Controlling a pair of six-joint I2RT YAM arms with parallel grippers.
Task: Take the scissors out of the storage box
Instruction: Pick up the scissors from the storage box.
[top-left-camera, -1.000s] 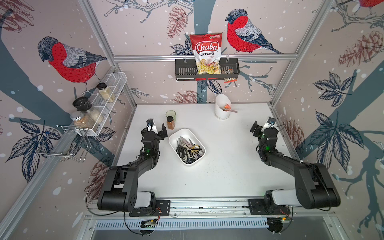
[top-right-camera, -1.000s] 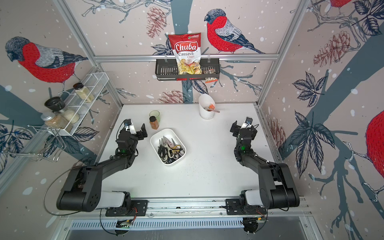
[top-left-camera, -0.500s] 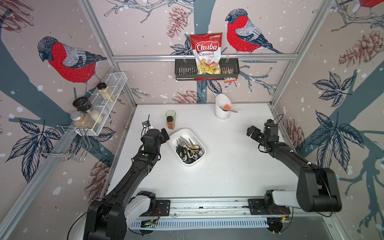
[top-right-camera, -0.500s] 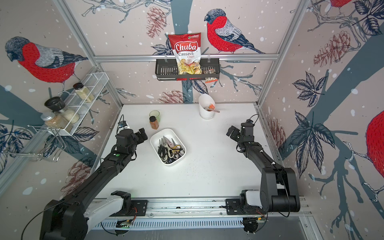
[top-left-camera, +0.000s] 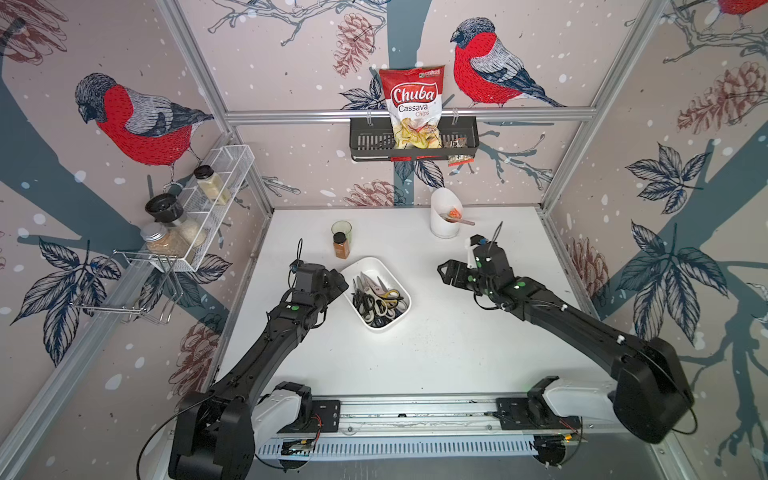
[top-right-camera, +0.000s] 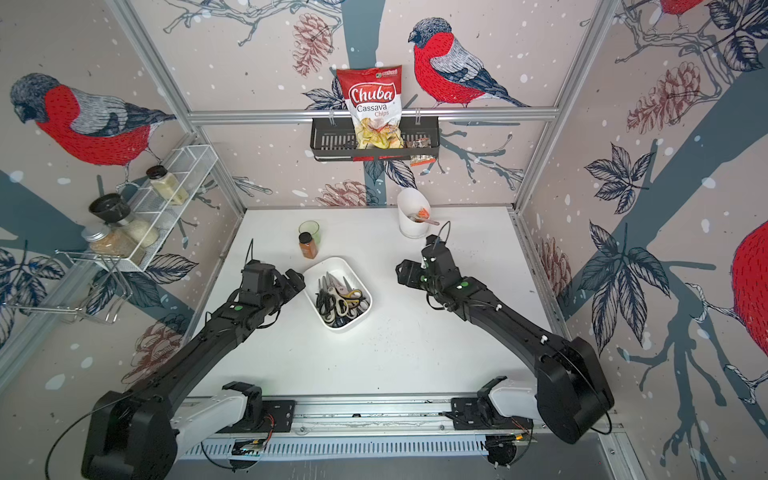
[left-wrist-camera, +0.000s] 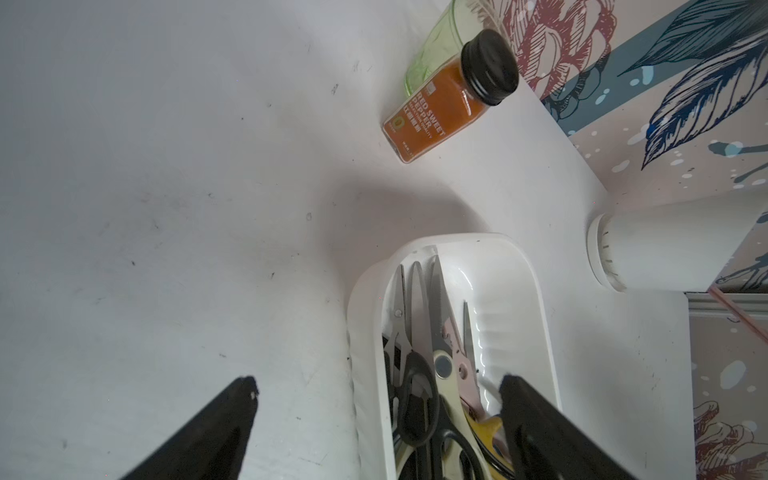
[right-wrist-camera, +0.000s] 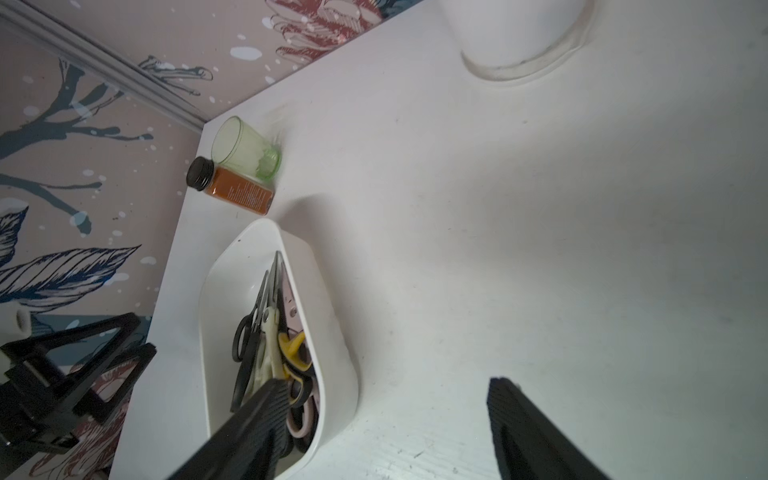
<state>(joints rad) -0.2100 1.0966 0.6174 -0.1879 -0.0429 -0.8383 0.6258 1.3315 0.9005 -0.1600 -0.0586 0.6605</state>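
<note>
- left fingers (left-wrist-camera: 216, 436): apart, empty, straddling the rim of the storage box (top-left-camera: 376, 262); shift inward over one top handle before closing.
- scissors (top-left-camera: 378, 297): all heaped in the box, mid-desk; lift a single pair straight up.
- right fingers (right-wrist-camera: 523, 432): apart, empty, well clear of the box.

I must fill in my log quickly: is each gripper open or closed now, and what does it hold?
Black left gripper: open, holding nothing.
Black right gripper: open, holding nothing.

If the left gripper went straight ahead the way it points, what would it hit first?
Probably the near rim of the white box; the left gripper straddles it with open jaws, scissors just inside. Depth is unclear.
</note>
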